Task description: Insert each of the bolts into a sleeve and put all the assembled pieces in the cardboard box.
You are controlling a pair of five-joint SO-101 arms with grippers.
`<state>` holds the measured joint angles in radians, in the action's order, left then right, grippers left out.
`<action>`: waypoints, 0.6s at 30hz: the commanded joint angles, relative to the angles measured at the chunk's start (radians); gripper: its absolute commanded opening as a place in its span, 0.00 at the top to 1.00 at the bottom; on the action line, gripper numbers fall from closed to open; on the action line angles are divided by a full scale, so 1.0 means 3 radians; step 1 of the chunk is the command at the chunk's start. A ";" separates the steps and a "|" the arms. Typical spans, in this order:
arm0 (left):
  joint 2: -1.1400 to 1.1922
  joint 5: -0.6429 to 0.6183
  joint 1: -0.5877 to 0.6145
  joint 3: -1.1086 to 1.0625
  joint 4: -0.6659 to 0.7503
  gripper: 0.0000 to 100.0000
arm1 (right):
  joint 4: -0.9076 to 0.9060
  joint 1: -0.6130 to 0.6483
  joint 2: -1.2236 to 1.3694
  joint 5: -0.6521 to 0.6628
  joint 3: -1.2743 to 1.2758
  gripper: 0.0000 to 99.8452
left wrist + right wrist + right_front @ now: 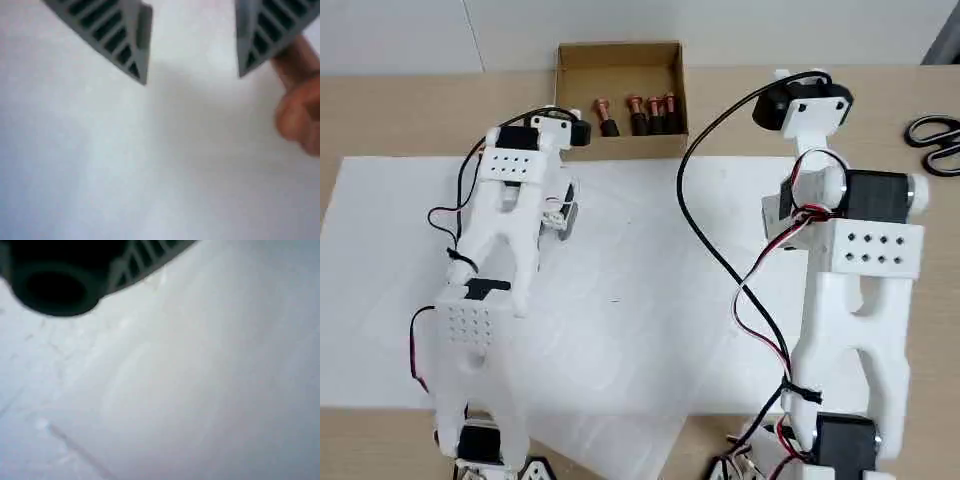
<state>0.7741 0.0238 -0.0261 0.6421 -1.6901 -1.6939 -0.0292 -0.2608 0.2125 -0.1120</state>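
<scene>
Box (562, 100): we count four assembled pieces (640, 115) inside. Left tool (192, 77) wide, empty, over sheet (650, 300); copper blur (300, 100) beside it, perhaps a bolt. Right tool (800, 100): state we cannot tell. Task near end, we judge.

Four assembled pieces in the box

The cardboard box (620, 46) is brown, open-topped and shallow, and sits at the far side of the table, left of centre. Four assembled pieces lie on its floor, each a copper-coloured bolt with a black sleeve at its near end. Three of them (653, 113) lie side by side in the right half. The fourth piece (606, 115) lies apart to their left, slightly tilted
</scene>
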 commanded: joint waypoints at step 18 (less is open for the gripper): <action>0.0031 0.0010 0.0404 0.0212 0.0148 0.89 | -0.0003 0.0003 -0.0120 -0.0051 -0.0020 0.99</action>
<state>0.7679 0.0238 0.0798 0.6820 -1.6778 -1.6939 -0.0292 -0.2608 0.2125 -0.1120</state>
